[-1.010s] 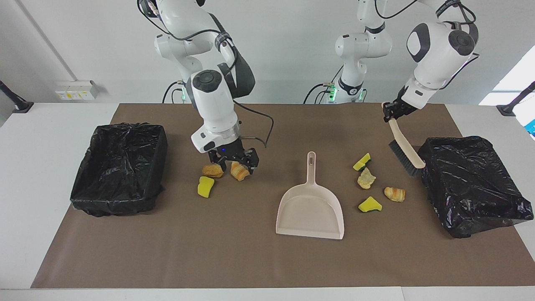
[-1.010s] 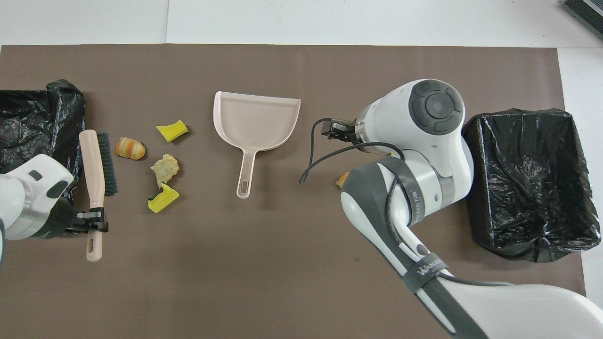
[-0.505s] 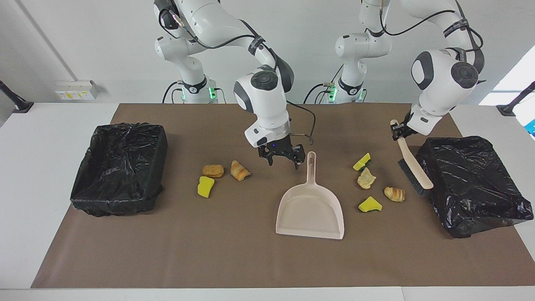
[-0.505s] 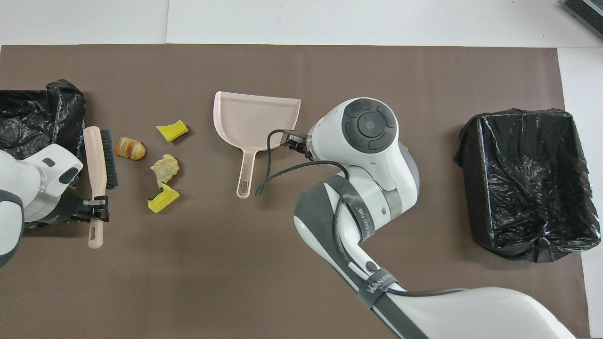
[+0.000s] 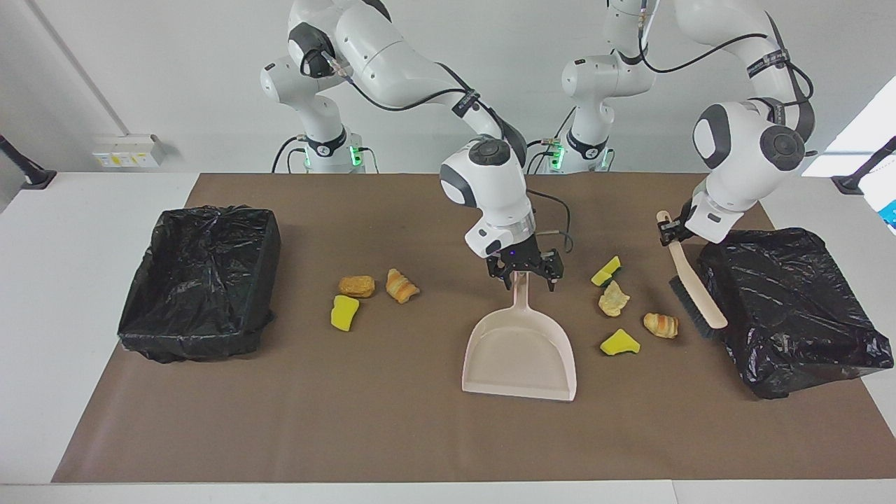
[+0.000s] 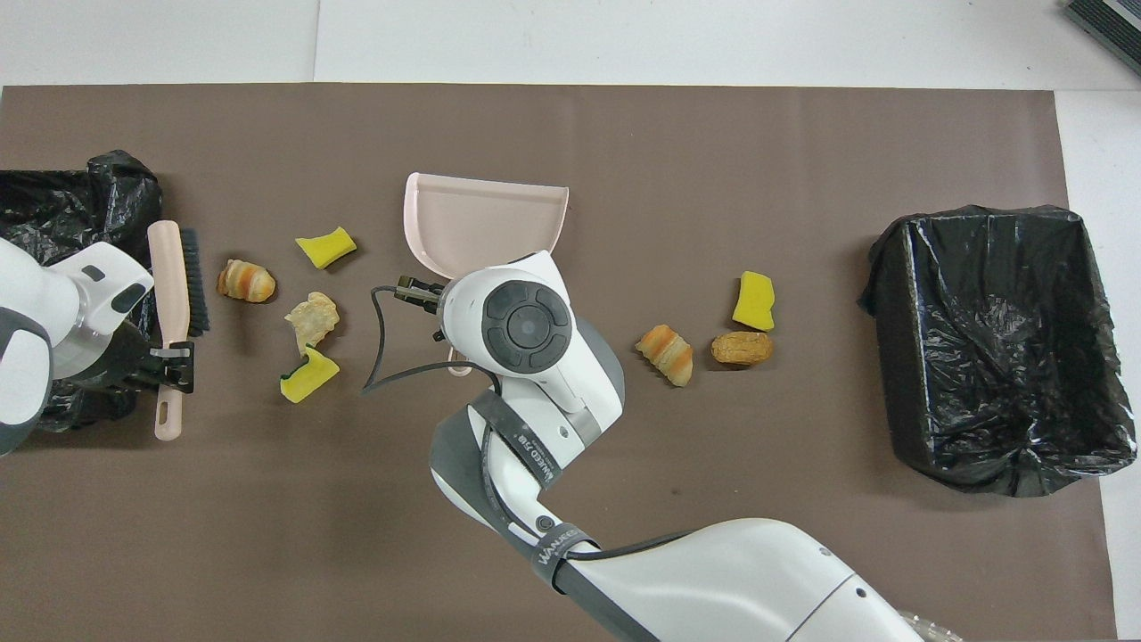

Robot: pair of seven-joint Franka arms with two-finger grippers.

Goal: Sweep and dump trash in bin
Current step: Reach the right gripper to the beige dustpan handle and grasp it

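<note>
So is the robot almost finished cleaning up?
Not yet. All seven scraps lie on the mat, like this croissant, and none shows in either bin. The left gripper holds the brush; the open right gripper is at the dustpan handle. Sweeping and dumping remain.

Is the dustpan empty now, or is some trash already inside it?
Empty. The dustpan shows only its bare beige floor in both views, and all seven scraps, such as the croissant and the sponge piece, lie on the mat beside it.
</note>
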